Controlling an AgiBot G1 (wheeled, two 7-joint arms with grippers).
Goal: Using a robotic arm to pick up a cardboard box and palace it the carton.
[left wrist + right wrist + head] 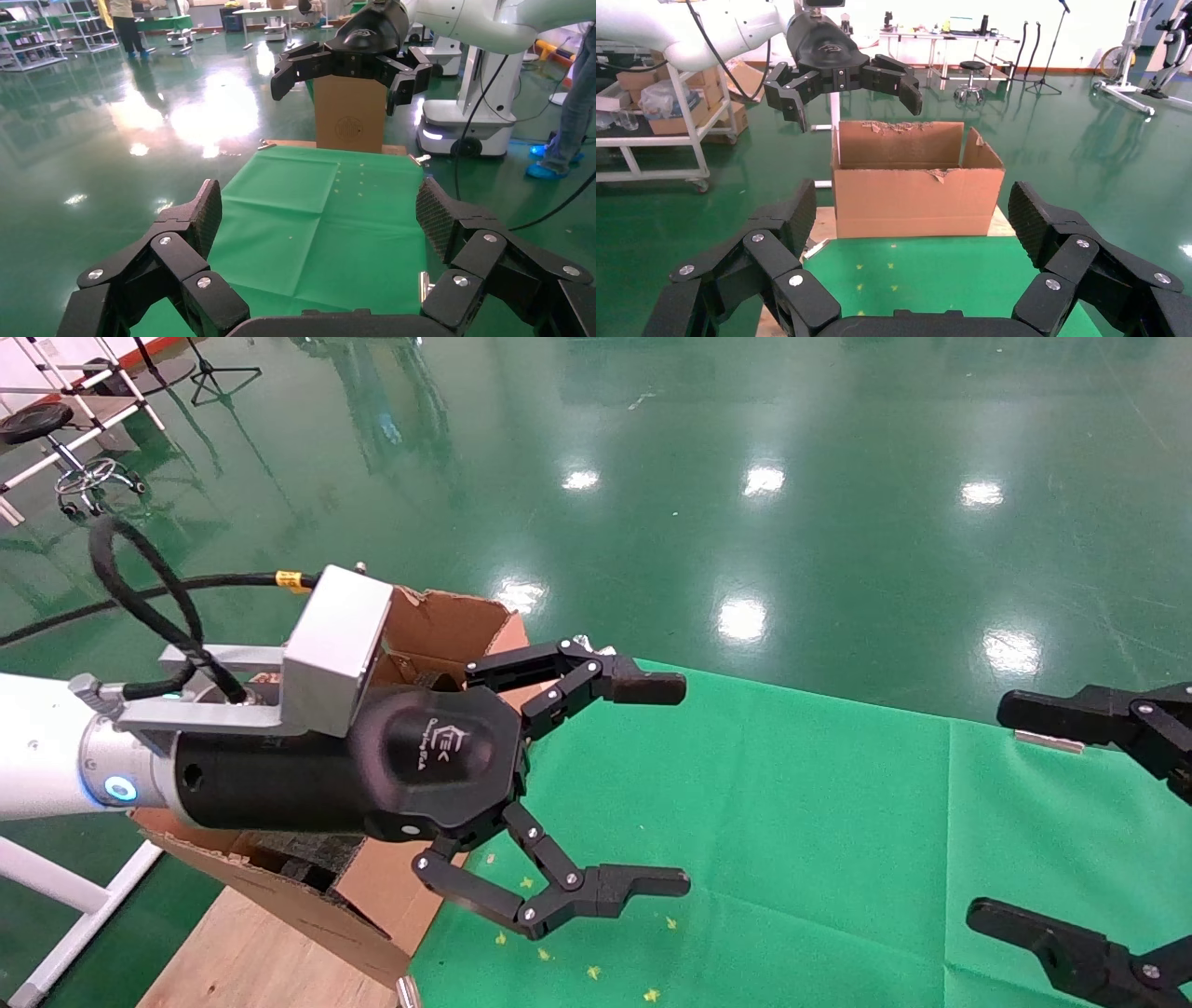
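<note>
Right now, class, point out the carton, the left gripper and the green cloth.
carton [916, 203]: right wrist view, front wall.
left gripper [663, 784]: head view, gap between its open jaws.
green cloth [819, 840]: head view, bare middle.

A glossy green floor [838, 449] fills the room, mirroring bright ceiling lights as white patches. A green cloth [792, 822] covers the desk, with bare wood [242, 961] showing at one end. In the head view a black stool on castors [56, 439] stands beside a white frame, a tripod base [219, 379] near it. Farther off stand white worktables [933, 38], a wheeled trolley of boxes [659, 119] and shelving racks [42, 35].
</note>
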